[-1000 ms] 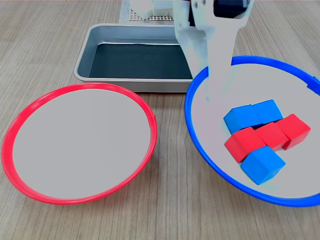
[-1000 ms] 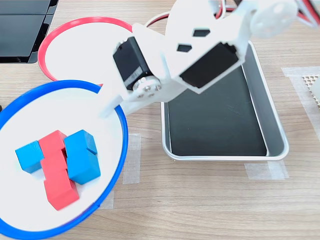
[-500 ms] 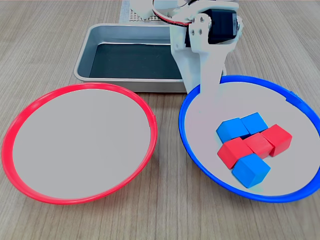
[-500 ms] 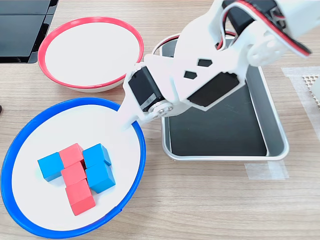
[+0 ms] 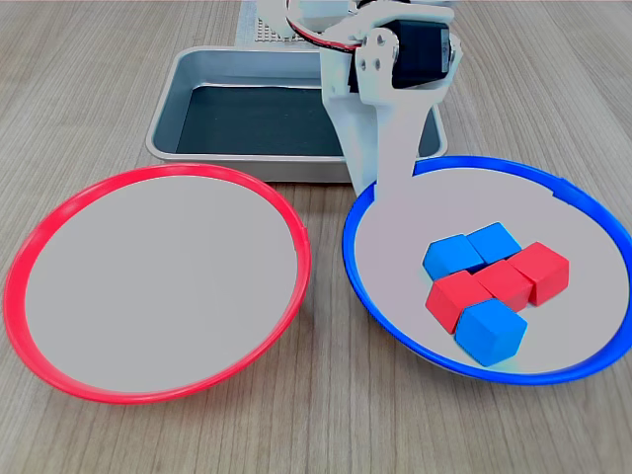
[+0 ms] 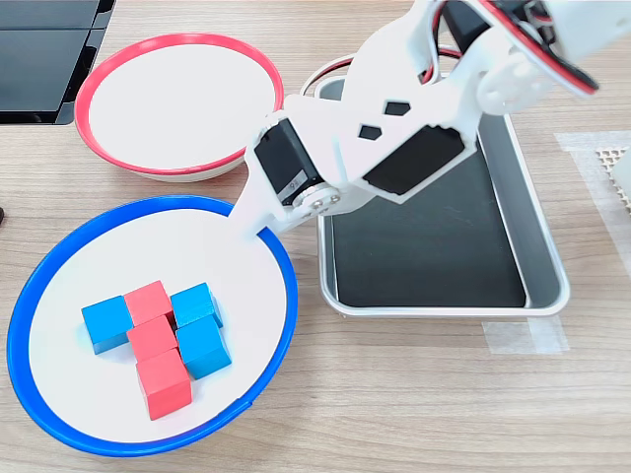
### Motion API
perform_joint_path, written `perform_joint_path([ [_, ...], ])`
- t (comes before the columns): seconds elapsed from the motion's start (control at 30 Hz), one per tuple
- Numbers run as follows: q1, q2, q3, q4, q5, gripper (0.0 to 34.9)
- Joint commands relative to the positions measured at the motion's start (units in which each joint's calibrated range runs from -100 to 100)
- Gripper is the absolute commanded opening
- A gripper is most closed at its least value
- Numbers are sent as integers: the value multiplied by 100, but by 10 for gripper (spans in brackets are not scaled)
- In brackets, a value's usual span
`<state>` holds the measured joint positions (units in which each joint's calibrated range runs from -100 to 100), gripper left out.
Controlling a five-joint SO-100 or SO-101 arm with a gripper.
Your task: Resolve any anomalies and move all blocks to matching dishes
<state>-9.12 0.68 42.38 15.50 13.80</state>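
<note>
We see the wide shallow blue-rimmed dish (image 5: 387,296) (image 6: 39,286) holding all six small glossy cubes in one touching cluster: three red blocks (image 5: 499,284) (image 6: 155,343) in a row, with three blue blocks (image 5: 472,249) (image 6: 197,320) pressed against them. The white plastic gripper (image 5: 387,178) (image 6: 248,219) touches this dish's rim on the side nearest the rectangular grey metal tray (image 5: 197,69) (image 6: 544,256); we cannot tell how its jaws stand. The red-rimmed dish (image 5: 59,227) (image 6: 99,89) sits beside the blue-rimmed one, holding no blocks.
</note>
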Motion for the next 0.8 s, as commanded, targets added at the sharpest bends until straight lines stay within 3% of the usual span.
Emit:
perform_joint_path([
  [0.0,173,-98,-73,-68,44,0],
  [0.43,229,-107,-537,411,54,2],
  [0.53,201,-132,-565,468,54,44],
  [0.77,361,-712,-674,1253,239,89],
])
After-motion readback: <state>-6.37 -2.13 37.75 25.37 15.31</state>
